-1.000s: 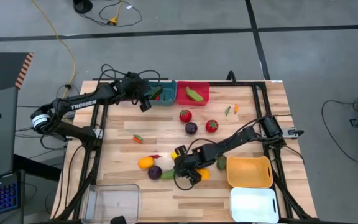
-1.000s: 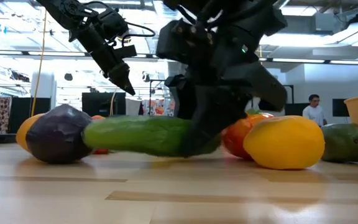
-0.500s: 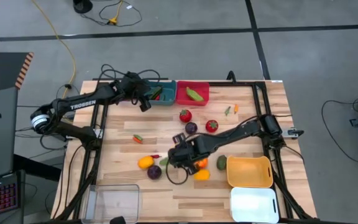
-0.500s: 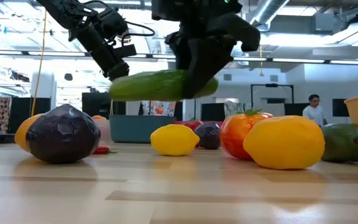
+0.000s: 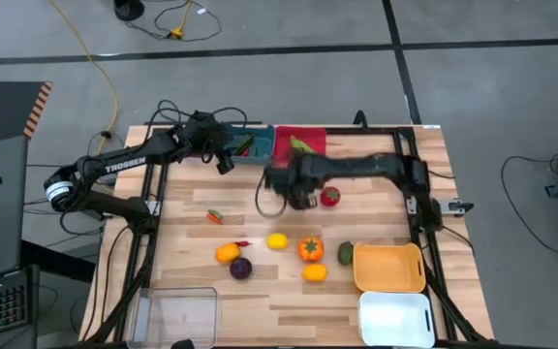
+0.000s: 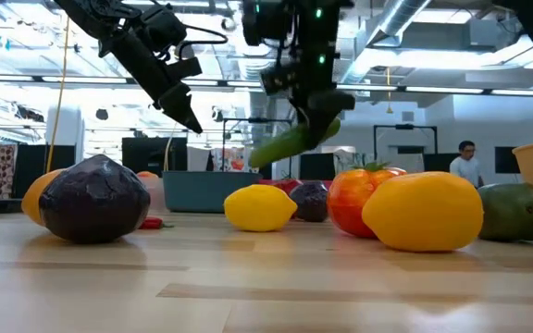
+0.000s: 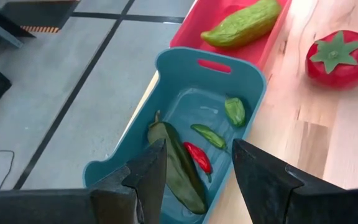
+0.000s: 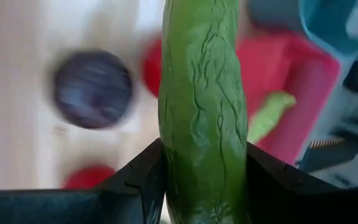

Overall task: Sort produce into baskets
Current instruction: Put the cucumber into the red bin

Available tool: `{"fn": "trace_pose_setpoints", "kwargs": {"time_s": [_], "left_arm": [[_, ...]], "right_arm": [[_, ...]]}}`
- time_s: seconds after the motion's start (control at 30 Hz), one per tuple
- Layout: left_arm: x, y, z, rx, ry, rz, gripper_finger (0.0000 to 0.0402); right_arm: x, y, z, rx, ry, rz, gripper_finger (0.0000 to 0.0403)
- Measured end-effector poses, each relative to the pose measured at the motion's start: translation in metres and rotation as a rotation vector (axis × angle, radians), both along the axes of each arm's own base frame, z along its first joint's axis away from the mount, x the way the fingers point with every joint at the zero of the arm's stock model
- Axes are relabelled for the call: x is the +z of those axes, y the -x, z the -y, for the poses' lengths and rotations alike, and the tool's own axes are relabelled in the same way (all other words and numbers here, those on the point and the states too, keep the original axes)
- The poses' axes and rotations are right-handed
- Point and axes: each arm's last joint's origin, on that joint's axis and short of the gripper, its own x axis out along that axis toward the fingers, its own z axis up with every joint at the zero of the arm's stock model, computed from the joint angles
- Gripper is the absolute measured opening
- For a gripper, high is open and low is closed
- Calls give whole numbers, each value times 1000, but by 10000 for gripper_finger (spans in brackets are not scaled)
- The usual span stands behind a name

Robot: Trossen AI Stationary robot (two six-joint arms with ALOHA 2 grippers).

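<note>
My right gripper (image 5: 289,189) hangs over the table's middle, near the red basket (image 5: 310,150), shut on a long green cucumber (image 6: 294,141). My left gripper (image 7: 197,180) waits open above the teal basket (image 7: 210,124), nothing between its fingers. That basket holds a dark green pepper, a red chili and small green pieces. A pale green vegetable (image 7: 241,25) lies in the red basket. Loose on the wood lie a lemon (image 5: 277,241), an orange pepper (image 5: 310,249), a purple piece (image 5: 241,268) and a tomato (image 5: 330,197). My right gripper pinches the cucumber's two long sides (image 8: 201,155) between its two fingers, which lie across it. The fingers (image 6: 320,109) come from above, slanting down, and sit toward the cucumber's higher end. The cucumber is lifted clear of the table and tilted, its free end (image 6: 259,155) lower.
An orange-yellow basket (image 5: 388,269) and a white basket (image 5: 395,318) stand at the near right, a clear one (image 5: 174,315) at the near left. Small carrots (image 5: 359,172) lie at the far right. A person (image 6: 467,162) stands in the room beyond.
My right gripper has lifted the cucumber off the table, out of the cluster of produce, and carried it up and toward the far edge, close to the red basket. The wrist has tipped downward; the cucumber, level before, now hangs tilted. The lemon behind it shows.
</note>
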Motion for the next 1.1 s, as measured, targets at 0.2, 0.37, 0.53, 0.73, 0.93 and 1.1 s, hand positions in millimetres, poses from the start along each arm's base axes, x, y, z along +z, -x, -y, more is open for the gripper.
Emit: {"fn": "trace_pose_setpoints", "kwargs": {"time_s": [0.2,0.37,0.53,0.73,0.93,1.1], "left_arm": [[0,0,0,0,0,0,171],[0,0,0,0,0,0,171],[0,0,0,0,0,-1,171],[0,0,0,0,0,-1,171],[0,0,0,0,0,-1,171],[0,0,0,1,0,0,171]], "right_arm": [[0,13,62,-117,2,-22,198],[-1,27,103,-218,1,-19,200],[-1,37,129,-288,2,-12,200],[0,38,139,-347,12,50,212],[0,34,137,-333,20,75,227],[0,32,136,-329,25,92,248]]}}
